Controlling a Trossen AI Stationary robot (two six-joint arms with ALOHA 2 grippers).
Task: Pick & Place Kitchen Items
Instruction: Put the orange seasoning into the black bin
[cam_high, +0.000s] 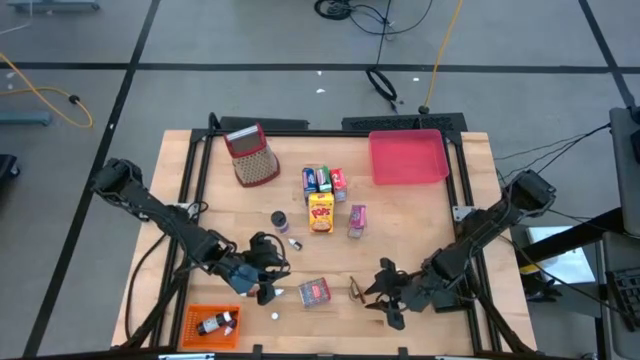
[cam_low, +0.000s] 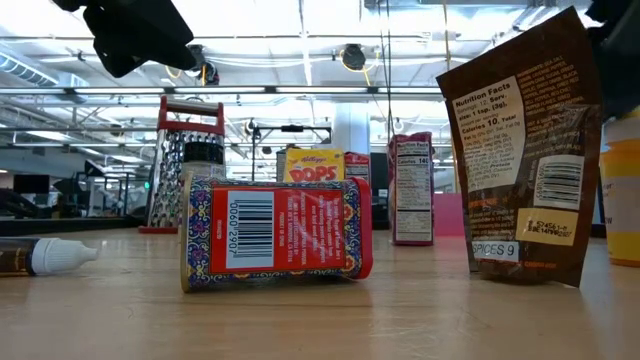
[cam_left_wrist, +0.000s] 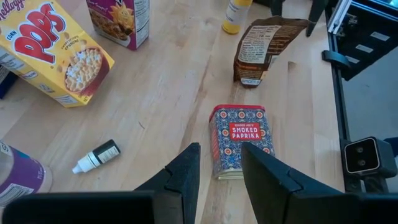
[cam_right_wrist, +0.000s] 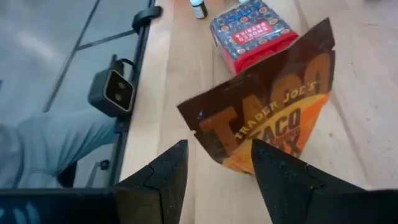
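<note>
A red and blue paprika tin (cam_high: 314, 291) (cam_left_wrist: 241, 140) lies on its side near the table's near edge. To its right a brown taco packet (cam_high: 357, 290) (cam_right_wrist: 267, 124) (cam_low: 525, 150) stands on its bottom edge. My left gripper (cam_high: 265, 285) (cam_left_wrist: 221, 165) is open, raised, just left of the tin. My right gripper (cam_high: 385, 290) (cam_right_wrist: 217, 162) is open, just right of the packet. Mid-table stand a yellow cereal box (cam_high: 320, 212), blue, green and red packets (cam_high: 323, 180) and a pink packet (cam_high: 357, 220). Small dark bottles (cam_high: 280, 220) are left of the box.
A pink tray (cam_high: 408, 157) lies at the far right and an orange tray (cam_high: 190, 318), holding a small bottle, at the near left corner. A red-topped grater (cam_high: 252, 155) stands far left. A yellow bottle (cam_left_wrist: 235, 15) stands behind the packet. A tiny white piece (cam_high: 275, 315) lies near the tin.
</note>
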